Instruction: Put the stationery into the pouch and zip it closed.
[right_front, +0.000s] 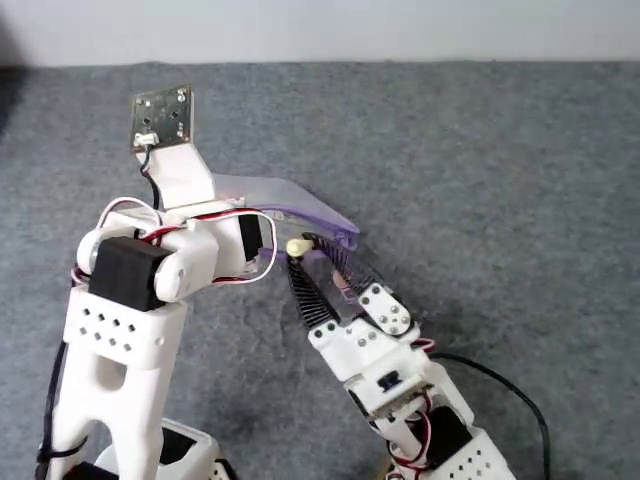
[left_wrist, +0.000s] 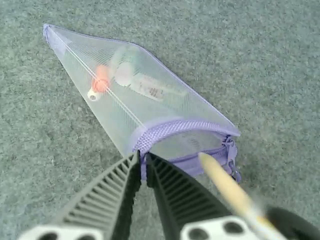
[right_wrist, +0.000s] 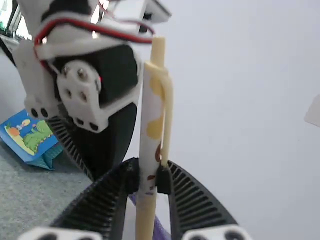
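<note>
The pouch (left_wrist: 125, 107) is seen hanging above the grey table (left_wrist: 265, 60), its mouth unzipped, with small items (left_wrist: 132, 80) visible through the mesh. The purple rim at the pouch's mouth is pinched by the left gripper (left_wrist: 141, 161). A cream pen (right_wrist: 150, 125) is clamped in the right gripper (right_wrist: 148, 176), one end held at the pouch's mouth.

Pouch (left_wrist: 160, 107): translucent white mesh with fine diagonal ribbing; lilac zip tape and edging. Inside it, one orange-red piece (left_wrist: 101, 84) among pale white and greenish shapes.
Pen (right_wrist: 150, 135): cream body with orange-brown blotches, cream clip.
Left gripper (left_wrist: 142, 160) and right gripper (right_wrist: 146, 172): black ribbed fingers on white bodies.
Wires (right_wrist: 75, 24): red, black, white.
Table cover (right_front: 500, 150): speckled grey.
Box (right_wrist: 30, 137): blue with a green dinosaur print.
</note>
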